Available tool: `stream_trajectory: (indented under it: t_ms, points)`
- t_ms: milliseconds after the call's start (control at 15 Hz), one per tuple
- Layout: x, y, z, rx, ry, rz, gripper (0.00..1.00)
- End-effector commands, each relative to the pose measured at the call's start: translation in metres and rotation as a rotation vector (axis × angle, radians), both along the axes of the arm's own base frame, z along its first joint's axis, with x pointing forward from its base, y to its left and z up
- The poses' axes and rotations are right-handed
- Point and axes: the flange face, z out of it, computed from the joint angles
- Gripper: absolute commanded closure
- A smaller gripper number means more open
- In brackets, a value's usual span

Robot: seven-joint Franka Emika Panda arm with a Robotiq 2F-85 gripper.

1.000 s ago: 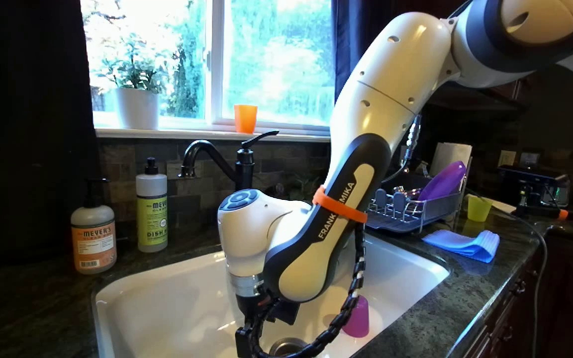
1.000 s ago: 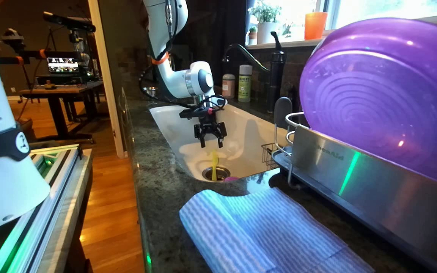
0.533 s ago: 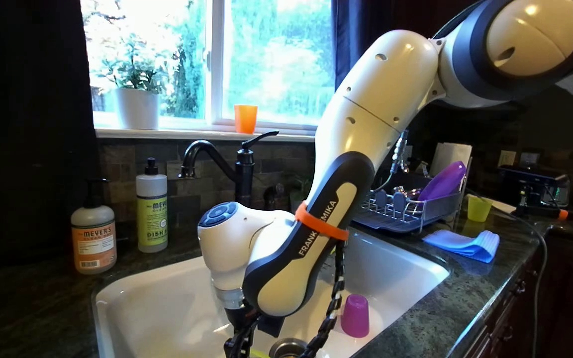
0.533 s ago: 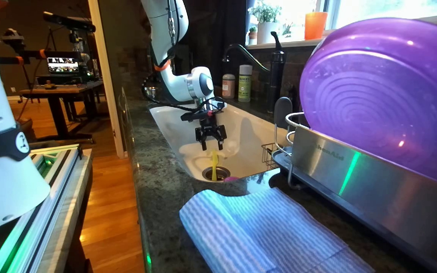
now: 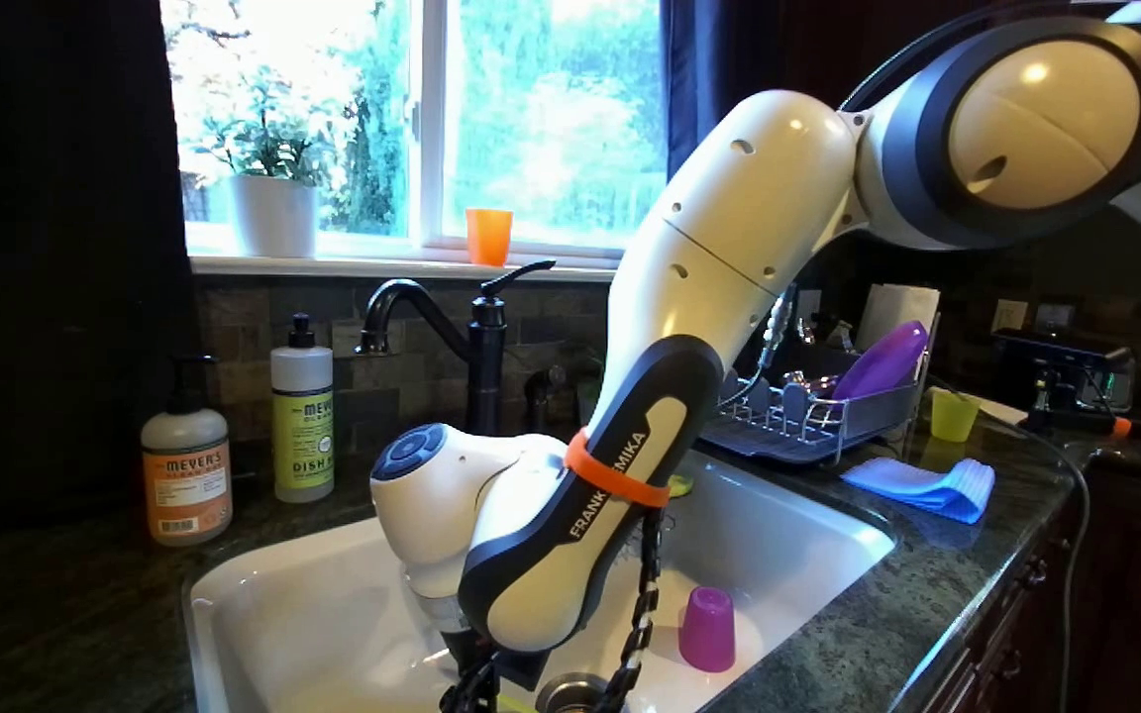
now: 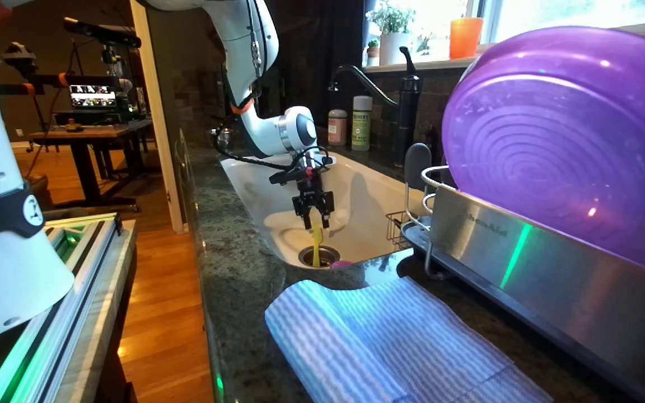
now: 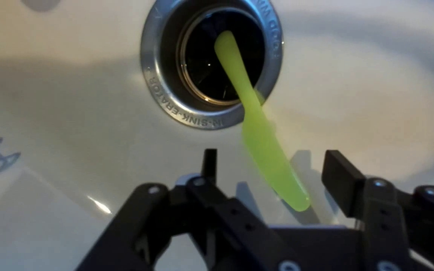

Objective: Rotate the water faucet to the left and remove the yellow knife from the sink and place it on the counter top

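The yellow knife (image 7: 264, 143) lies with its handle over the drain (image 7: 202, 119) and its blade on the floor of the white sink (image 7: 89, 131). In an exterior view it shows as a thin yellow strip (image 6: 317, 246); only a sliver shows beside the arm (image 5: 516, 704). My gripper (image 7: 273, 163) is open, low over the sink floor. Its fingers stand either side of the blade end, with a gap on both sides; it also shows in an exterior view (image 6: 317, 224). The dark water faucet (image 5: 485, 347) stands behind the sink, its spout pointing left there. The dark counter top (image 6: 244, 313) surrounds the sink.
A purple cup (image 5: 707, 629) stands in the sink near the drain. A dish rack (image 5: 798, 436) with a purple bowl and a blue cloth (image 6: 389, 336) are on the counter. Soap bottles (image 5: 303, 426) stand behind the sink. A wire caddy (image 6: 396, 226) hangs at the sink wall.
The arm and gripper have moved lower, down to the knife's blade end. The fingers look closer together in an exterior view. The knife and faucet have not moved.
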Motion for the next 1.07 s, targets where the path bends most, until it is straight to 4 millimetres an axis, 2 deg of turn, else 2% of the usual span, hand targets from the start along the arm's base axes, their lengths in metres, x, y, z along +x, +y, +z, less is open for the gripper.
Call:
stream_trajectory:
  t_ms: [0, 67, 133, 200, 333, 400, 533, 600, 667, 733, 867, 1000]
  points:
    - [0.003, 0.004, -0.009, -0.03, 0.004, -0.047, 0.32]
    - [0.004, 0.004, -0.009, -0.034, 0.006, -0.053, 0.37]
    - [0.004, 0.005, -0.01, -0.038, 0.007, -0.056, 0.38]
    - [0.005, 0.005, -0.01, -0.041, 0.007, -0.059, 0.48]
    - [0.006, 0.006, -0.01, -0.045, 0.003, -0.062, 0.48]
    - [0.007, 0.006, -0.01, -0.047, 0.003, -0.064, 0.56]
    - [0.008, 0.007, -0.01, -0.051, 0.0, -0.065, 0.55]
    - [0.008, 0.007, -0.011, -0.051, -0.001, -0.065, 0.62]
    - [0.009, 0.007, -0.011, -0.05, -0.004, -0.064, 0.8]
    - [0.009, 0.008, -0.011, -0.05, -0.005, -0.063, 0.82]
    - [0.008, 0.01, 0.0, -0.049, -0.011, -0.064, 0.97]
    - [0.009, 0.011, 0.018, -0.037, -0.032, -0.063, 1.0]
